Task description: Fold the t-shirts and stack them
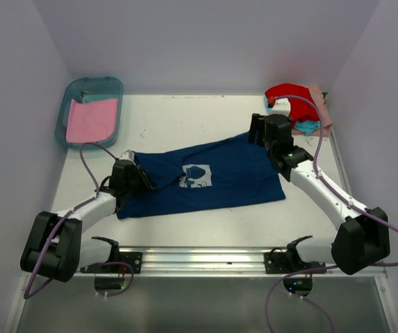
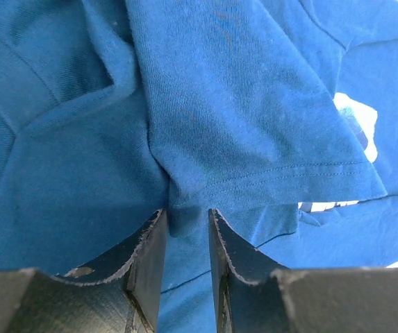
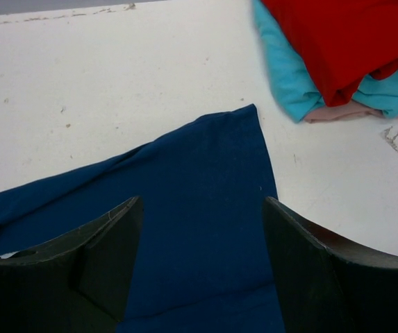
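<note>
A navy blue t-shirt [image 1: 233,173] with a pale print [image 1: 196,176] lies spread on the white table. My left gripper [image 1: 143,182] is at its left edge. In the left wrist view the gripper [image 2: 186,211] has its jaws close together, closing around a bunched fold of the shirt [image 2: 240,104] by a sleeve hem. My right gripper [image 1: 255,130] is open over the shirt's far right corner [image 3: 199,159], jaws wide [image 3: 202,201] and holding nothing. A folded pink t-shirt [image 1: 91,119] lies in the bin.
The teal plastic bin [image 1: 94,84] stands at the back left. A loose pile of a red shirt [image 1: 289,94], a teal shirt [image 3: 289,76] and a peach shirt [image 3: 337,112] sits at the back right, close to my right gripper. Walls enclose the table.
</note>
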Controlling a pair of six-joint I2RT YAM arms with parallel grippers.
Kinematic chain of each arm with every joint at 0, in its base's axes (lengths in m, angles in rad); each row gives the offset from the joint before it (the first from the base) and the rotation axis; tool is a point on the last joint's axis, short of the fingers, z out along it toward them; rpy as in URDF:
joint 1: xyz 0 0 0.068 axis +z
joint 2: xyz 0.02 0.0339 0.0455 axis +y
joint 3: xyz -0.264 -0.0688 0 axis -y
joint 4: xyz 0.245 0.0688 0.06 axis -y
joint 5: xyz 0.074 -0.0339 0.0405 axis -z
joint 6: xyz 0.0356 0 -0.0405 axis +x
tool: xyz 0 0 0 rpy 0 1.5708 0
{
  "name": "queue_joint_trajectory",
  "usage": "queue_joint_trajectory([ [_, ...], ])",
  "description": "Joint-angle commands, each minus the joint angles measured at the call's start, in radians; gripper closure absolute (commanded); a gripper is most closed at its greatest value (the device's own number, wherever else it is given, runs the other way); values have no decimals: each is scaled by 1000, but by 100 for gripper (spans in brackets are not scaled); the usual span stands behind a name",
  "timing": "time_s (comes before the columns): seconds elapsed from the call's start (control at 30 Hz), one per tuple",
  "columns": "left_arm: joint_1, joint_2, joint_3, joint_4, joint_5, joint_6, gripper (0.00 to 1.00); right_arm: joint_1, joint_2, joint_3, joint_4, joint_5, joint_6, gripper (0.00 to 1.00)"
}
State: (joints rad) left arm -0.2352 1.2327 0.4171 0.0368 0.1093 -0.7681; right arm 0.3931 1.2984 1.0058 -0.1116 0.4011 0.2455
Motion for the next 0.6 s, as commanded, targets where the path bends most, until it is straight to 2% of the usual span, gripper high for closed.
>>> queue_joint_trajectory([
  [0.0,-10,30,-1,80,16,-10,67,-11,19,22,27,13,17,28],
  [0.23,-12,36,0,81,20,-8,71,-51,74,20,50,19,40,37],
  [0.33,-12,21,2,72,17,-5,75,-105,137,51,62,-37,67,48],
  [0.37,-12,13,2,69,18,-5,76,-140,165,68,62,-51,89,71],
  [0.43,-13,4,2,64,20,-2,80,-180,260,143,40,-126,107,100],
  [0.57,-13,-33,5,35,16,4,90,-238,421,301,-2,-194,117,100],
])
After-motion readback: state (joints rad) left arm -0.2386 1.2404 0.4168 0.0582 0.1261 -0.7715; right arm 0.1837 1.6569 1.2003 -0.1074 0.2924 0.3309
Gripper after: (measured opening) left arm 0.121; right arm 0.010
